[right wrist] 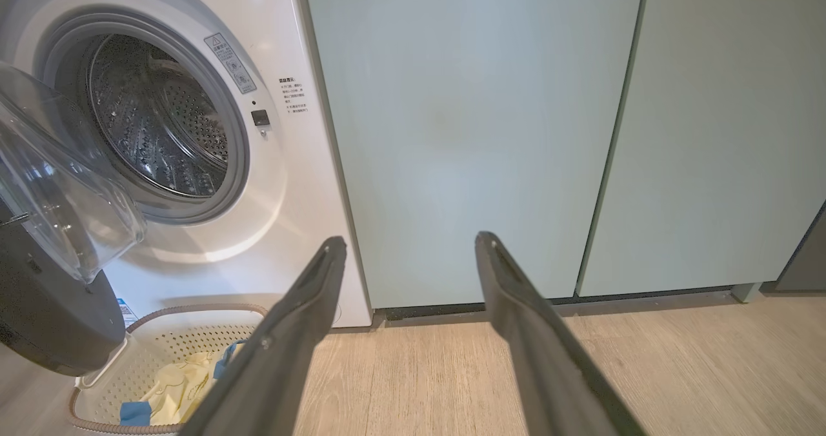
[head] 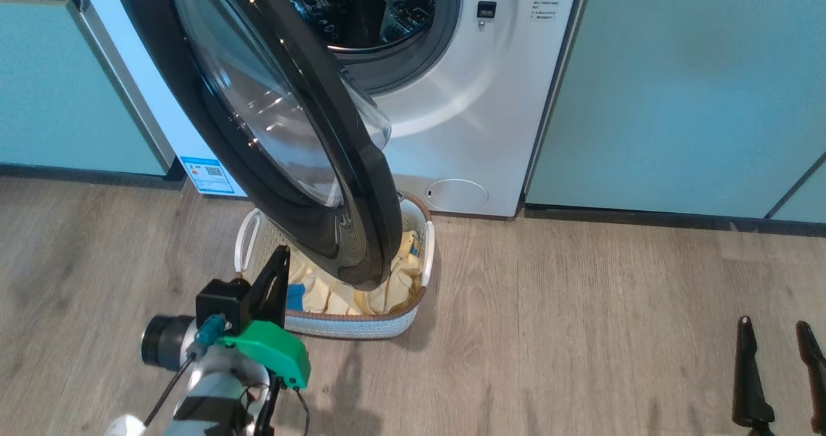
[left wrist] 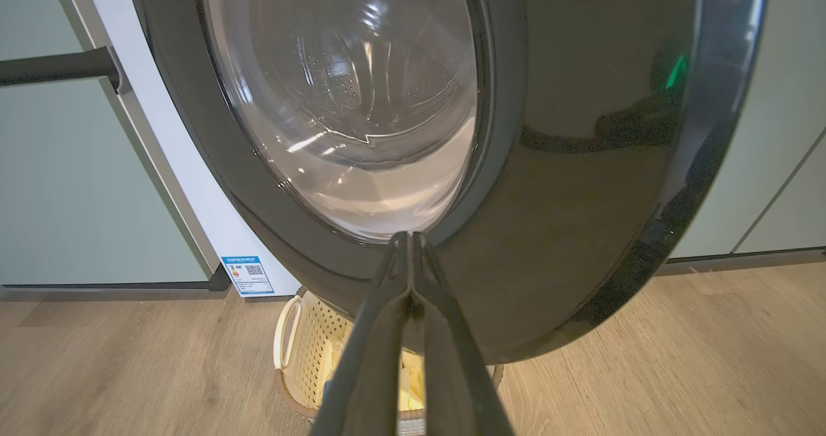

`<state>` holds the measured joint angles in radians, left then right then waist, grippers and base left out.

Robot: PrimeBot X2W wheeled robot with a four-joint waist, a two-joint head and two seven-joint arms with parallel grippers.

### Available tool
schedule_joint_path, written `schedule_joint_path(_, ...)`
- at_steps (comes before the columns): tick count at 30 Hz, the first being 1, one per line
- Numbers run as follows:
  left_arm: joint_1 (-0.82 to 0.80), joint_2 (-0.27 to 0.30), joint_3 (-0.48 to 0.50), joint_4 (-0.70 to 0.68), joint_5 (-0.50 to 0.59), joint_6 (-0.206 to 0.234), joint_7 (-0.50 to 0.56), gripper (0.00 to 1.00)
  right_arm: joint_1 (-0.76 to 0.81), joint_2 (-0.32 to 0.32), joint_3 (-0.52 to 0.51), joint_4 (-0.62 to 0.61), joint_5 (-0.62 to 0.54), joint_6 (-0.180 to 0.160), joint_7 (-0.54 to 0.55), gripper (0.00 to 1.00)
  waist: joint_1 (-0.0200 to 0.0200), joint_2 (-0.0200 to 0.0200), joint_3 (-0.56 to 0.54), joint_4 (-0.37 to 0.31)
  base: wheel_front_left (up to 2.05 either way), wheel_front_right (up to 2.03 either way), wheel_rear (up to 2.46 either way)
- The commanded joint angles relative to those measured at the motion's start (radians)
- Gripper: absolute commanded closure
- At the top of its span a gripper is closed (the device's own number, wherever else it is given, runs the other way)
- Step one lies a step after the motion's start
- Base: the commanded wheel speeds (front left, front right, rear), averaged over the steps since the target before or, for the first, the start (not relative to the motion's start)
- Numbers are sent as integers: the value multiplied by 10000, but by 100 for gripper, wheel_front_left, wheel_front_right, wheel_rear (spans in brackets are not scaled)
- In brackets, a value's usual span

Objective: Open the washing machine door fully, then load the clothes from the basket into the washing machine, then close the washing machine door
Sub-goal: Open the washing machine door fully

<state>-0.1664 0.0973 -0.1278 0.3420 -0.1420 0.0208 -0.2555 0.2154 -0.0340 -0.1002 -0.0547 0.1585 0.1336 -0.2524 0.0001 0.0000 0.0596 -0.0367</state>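
The washing machine stands between pale green cabinets with its steel drum showing. The washing machine door hangs partly open, its black rim over the basket on the floor. The cream-yellow clothes with blue patches lie inside the basket. My left gripper is shut with nothing between its fingers; in its own view the tips meet just in front of the door's lower rim. My right gripper stands open and empty at the lower right, facing the cabinets.
Pale green cabinet doors flank the washer on both sides. A dark handle bar runs across the left cabinet. Wooden floor stretches to the right of the basket. A blue energy sticker sits low on the washer.
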Motion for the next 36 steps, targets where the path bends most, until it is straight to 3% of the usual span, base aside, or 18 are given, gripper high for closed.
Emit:
schedule_joint_path(1, -398, 169, 447, -344, 84, 59, -63, 100, -283, -163, 179, -390, 47, -29, -93, 0, -1, 0, -5, -5, 0, 0, 0)
schedule_joint_path(7, -791, 329, 648, -1184, 434, 408, -63, 100, -245, -162, 169, -386, 94, -29, -93, 0, -1, 0, -52, 4, 0, 0, 0)
schedule_joint_path(16, -2247, 739, 711, -4368, 1354, 1000, -63, 100, -186, -162, 118, -424, 105, -29, -93, 0, -1, 0, -185, -2, 0, 0, 0)
schedule_joint_path(21, -3213, 547, -35, -5568, 1529, 698, -63, 100, -181, -162, 129, -418, 65, -29, -93, 0, -1, 0, -228, -79, 0, 0, 0)
schedule_joint_path(28, -3744, -70, -1621, -6233, 1247, 115, 491, 100, -175, -162, 99, -455, 74, -29, -93, 0, -1, 0, -192, -213, 0, 0, 0)
schedule_joint_path(36, -2890, -433, -4144, -5895, -275, -276, 1700, 100, -286, -162, 115, -486, 82, -29, -93, 0, -1, 0, -6, -344, 0, 0, 0)
